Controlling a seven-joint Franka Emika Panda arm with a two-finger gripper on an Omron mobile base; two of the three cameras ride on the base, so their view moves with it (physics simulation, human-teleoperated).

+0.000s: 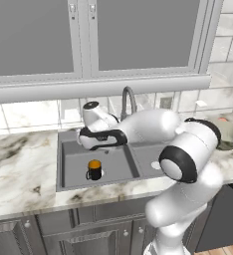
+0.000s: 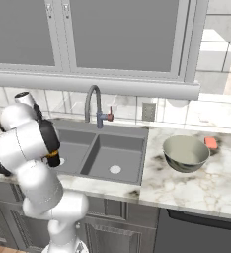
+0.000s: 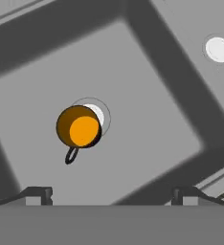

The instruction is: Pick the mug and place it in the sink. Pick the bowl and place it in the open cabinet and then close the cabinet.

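One mug (image 1: 94,170), glossy black with an orange interior, stands upright on the floor of the left basin of the matte grey sink (image 1: 68,172), partly over its round drain. The gripper (image 3: 111,194) hangs directly above, fingers spread wide and empty. A smooth rounded bowl (image 2: 185,153) waits on the marbled counter (image 2: 206,185), well to the right.

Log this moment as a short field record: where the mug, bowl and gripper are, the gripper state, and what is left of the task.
mug: upright in the left basin of the sink, beside the round drain, not held
bowl: on the counter right of the sink, upright
gripper: open, above the mug, apart from it
faucet: behind the divider between the basins
red thing: on the counter behind the bowl
done: mug in sink
left: bowl to cabinet, close cabinet
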